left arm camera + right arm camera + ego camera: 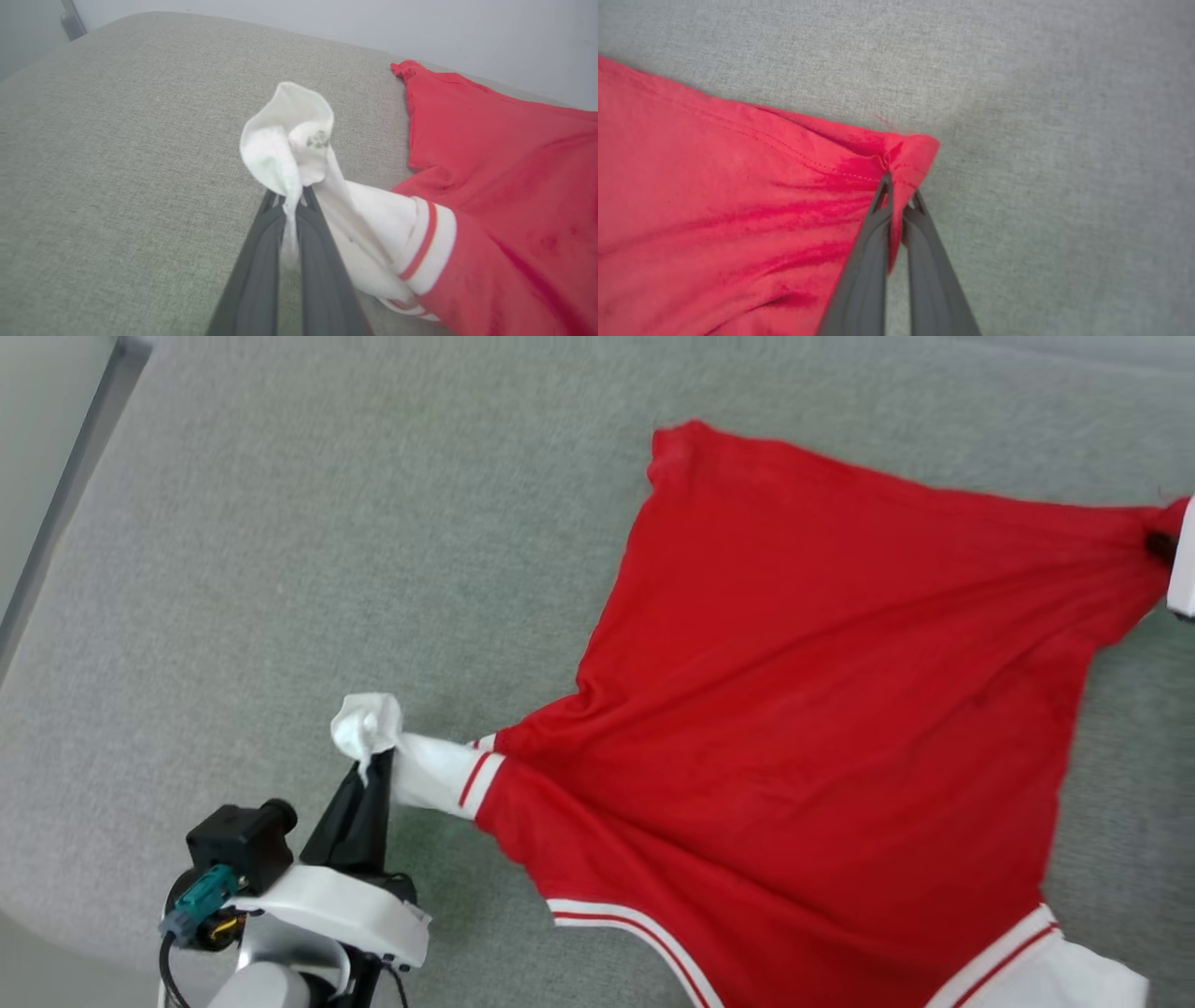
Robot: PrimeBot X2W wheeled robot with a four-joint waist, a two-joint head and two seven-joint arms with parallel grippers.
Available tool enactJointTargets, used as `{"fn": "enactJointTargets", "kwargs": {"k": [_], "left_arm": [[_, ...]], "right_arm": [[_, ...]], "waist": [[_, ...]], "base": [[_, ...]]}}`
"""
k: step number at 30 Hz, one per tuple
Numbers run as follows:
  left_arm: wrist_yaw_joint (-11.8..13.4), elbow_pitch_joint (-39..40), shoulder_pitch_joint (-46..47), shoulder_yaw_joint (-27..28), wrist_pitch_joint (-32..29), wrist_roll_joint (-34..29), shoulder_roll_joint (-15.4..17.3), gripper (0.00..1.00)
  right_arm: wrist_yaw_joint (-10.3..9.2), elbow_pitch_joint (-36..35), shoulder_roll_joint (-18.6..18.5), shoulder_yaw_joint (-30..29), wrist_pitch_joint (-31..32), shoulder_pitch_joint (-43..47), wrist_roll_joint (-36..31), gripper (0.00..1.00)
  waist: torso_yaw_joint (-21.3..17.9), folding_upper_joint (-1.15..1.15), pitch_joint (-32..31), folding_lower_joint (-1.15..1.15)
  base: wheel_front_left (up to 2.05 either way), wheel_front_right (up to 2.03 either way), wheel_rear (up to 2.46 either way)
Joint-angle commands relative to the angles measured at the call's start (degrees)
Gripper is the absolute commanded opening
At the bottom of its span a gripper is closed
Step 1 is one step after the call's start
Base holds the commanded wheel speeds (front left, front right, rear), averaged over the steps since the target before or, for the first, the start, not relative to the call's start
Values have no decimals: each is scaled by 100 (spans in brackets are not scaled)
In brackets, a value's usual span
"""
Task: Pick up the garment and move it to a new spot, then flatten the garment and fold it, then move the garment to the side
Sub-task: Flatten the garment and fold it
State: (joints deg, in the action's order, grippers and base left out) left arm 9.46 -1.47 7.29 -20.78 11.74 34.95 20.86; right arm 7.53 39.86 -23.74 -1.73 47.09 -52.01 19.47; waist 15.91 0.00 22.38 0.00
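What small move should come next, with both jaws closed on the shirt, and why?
Probably raise both jaws together and ease them apart, so the garment lifts taut. The left jaws are shut on the white sleeve and the right jaws on a red hem corner, with creases running between the two grips.

The grey upholstered surface [280, 569] lies open across the left half of the head view, from its far side down to the left gripper [375, 767]: wide room for a gripper to pass. A narrower strip of it runs free beyond the far hem of the red jersey [822, 709]. The jersey covers the right side, pulled taut between the left gripper, clamped on the white sleeve [429, 770], and the right gripper [899, 198], clamped on a hem corner. A grey bar [75, 476] borders the surface at upper left. A pale wall [420, 28] stands behind it.
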Motion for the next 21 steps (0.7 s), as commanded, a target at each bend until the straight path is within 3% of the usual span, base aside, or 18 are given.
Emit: {"fn": "enactJointTargets", "kwargs": {"k": [1,4,10,14,21], "left_arm": [[35,-38,-95,45,-20,37,44,0],[146,-175,-376,130,-150,120,196,0],[308,-236,-699,243,-240,228,279,0],[363,-253,-976,301,-366,349,372,0],[382,-322,-1247,305,-481,451,459,0]], "right_arm": [[-8,-129,-45,-32,-75,265,72,0],[-8,-732,66,-261,-299,1248,327,0],[-8,-1457,299,-623,-460,2533,487,0],[-9,-2244,674,-1132,-460,3889,455,0],[-8,-3044,1368,-1659,-367,5322,348,0]], "waist": [[-301,0,-344,0],[-714,0,-813,0],[-1134,0,-1248,0],[-1461,0,-1574,0],[-1723,0,-1907,0]], "base": [[0,0,0],[0,0,0],[0,0,0],[0,0,0],[0,0,0]]}}
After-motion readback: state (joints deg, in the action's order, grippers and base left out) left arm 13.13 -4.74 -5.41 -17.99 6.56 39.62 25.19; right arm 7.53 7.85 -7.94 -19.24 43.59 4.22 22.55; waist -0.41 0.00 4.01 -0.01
